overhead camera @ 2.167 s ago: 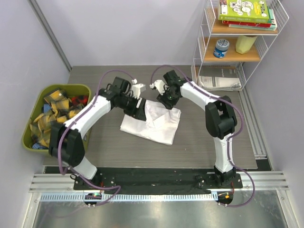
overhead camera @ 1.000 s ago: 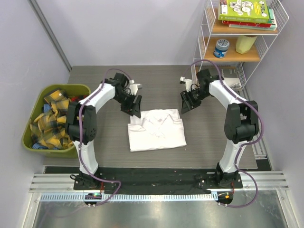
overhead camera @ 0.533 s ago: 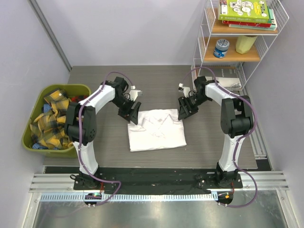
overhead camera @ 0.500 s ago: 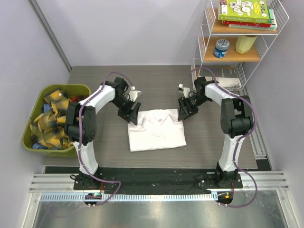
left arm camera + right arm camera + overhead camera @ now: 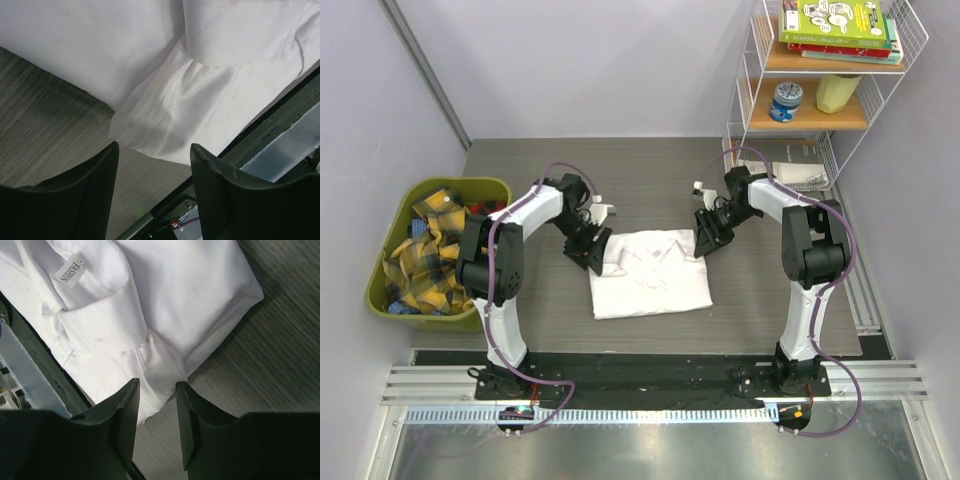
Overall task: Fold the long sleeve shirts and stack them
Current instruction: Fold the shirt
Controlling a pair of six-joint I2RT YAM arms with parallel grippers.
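The folded plain white cotton long sleeve shirt [image 5: 650, 275] lies mid-way across the dark wood-grain table [image 5: 650, 180], collar pointing at the far edge, long axis running left to right. Your left gripper [image 5: 592, 252] sits at its far-left corner and your right gripper [image 5: 708, 232] at its far-right corner. Each has its jaws spread astride the cloth edge, pinching nothing, and the shirt's body lies toward the near side of both, neither arm nearer.

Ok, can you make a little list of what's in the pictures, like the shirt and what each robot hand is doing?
shirt: white, folded into a rectangle, flat on the table
left gripper: open, at the shirt's far left corner
right gripper: open, a bit of the far right corner between its jaws
label: at the collar, seen in the right wrist view
green bin: on the left side, holds yellow plaid cloths
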